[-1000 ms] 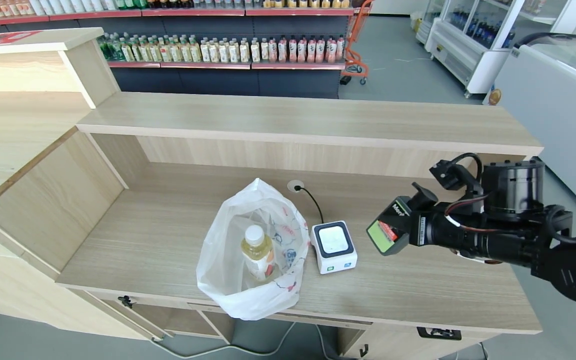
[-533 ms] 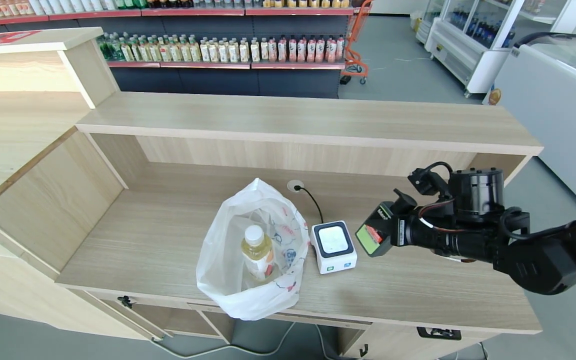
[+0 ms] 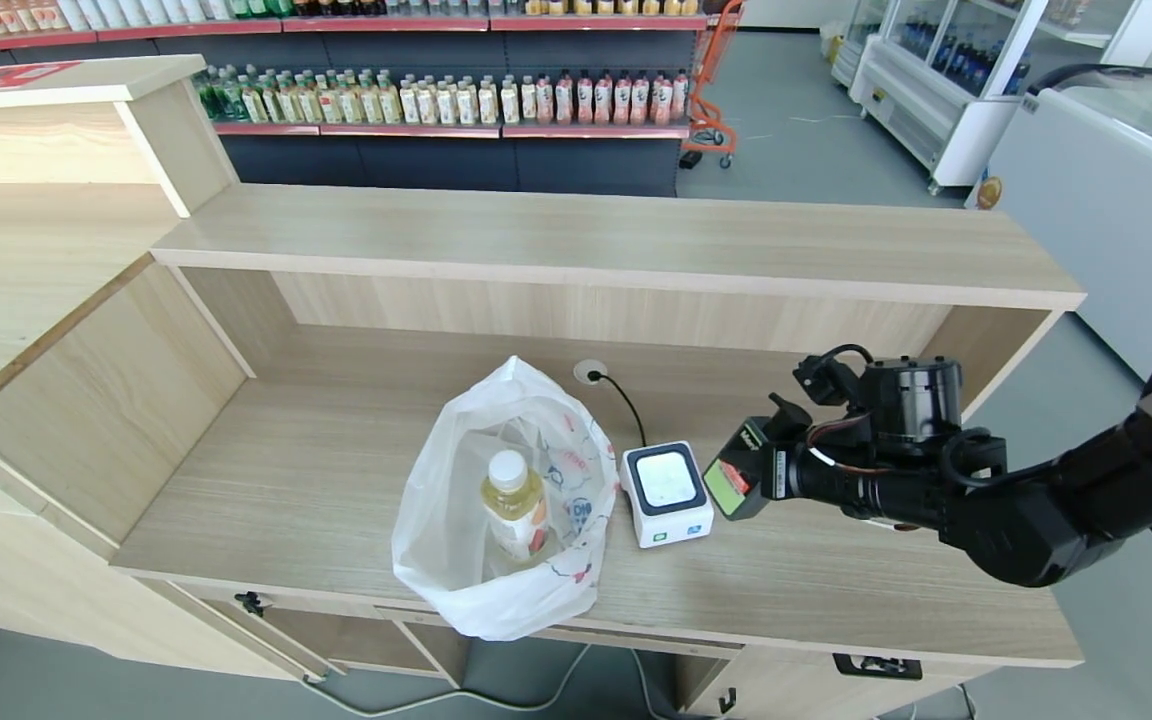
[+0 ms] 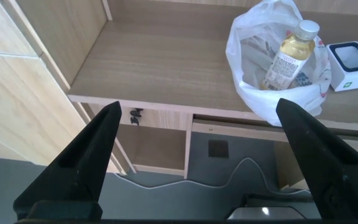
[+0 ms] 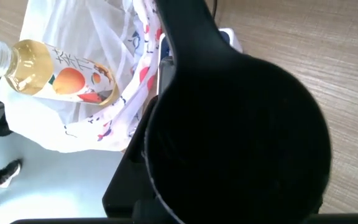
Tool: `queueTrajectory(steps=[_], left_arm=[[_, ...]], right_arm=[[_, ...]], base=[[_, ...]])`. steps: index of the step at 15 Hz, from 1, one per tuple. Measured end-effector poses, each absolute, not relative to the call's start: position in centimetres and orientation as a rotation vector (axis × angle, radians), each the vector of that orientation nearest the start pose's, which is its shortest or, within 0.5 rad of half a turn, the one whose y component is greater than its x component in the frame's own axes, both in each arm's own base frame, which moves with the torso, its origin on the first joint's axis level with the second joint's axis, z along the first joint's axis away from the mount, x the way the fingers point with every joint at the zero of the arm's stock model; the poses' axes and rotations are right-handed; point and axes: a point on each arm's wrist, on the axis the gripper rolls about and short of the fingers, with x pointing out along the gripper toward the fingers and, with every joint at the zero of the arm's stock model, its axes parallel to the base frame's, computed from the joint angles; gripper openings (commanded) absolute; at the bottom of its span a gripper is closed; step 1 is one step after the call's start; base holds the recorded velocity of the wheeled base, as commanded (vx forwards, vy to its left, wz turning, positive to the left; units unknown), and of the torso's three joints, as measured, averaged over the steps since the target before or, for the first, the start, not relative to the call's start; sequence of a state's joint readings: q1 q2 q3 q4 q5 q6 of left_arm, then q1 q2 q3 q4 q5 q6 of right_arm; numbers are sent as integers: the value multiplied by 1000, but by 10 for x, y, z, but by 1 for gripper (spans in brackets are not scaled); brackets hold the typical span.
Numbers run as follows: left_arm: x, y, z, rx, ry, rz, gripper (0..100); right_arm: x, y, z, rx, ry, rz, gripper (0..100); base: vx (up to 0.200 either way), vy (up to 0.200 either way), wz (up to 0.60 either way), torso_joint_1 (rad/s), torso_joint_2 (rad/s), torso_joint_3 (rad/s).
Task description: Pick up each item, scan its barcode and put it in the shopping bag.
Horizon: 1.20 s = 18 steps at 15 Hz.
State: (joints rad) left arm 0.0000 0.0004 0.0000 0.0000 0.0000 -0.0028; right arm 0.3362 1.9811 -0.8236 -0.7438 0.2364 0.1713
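Your right claw [image 3: 751,468] is clamped on a dark pack [image 3: 731,487] with a green face and a red patch on it. It holds the pack off the counter [image 3: 336,470], just beside the right edge of the scanner [image 3: 666,492]. The green face is turned toward the robot's left, the side where the scanner sits. From the right wrist camera the pack is a broad black shape close to the lens, so you cannot read its label there.

The scanner is a small white box with a dark-framed window facing up. A black cable [image 3: 626,405] runs from behind it to a round hole in the counter. Touching its left side is the white shopping bag [image 3: 431,520], standing open near the counter's front edge. One bottle [image 3: 514,505] with a white cap and pale yellow drink stands inside the bag (slightly tilted, resting against the plastic).

Your left claw [image 4: 197,106] is spread wide with nothing between its fingers. It hangs in front of the counter's front edge, well apart from the bag and off to the bag's left.
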Motion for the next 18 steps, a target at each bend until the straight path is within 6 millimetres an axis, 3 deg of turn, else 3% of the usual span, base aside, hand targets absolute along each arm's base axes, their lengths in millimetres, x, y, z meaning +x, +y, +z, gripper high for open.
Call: queueTrajectory(steps=[18], left_arm=[[-23, 0, 75, -3, 0, 0, 100]], right_arm=[[355, 156, 77, 141, 464, 584, 0]], base=[[0, 0, 0, 0, 0, 0]])
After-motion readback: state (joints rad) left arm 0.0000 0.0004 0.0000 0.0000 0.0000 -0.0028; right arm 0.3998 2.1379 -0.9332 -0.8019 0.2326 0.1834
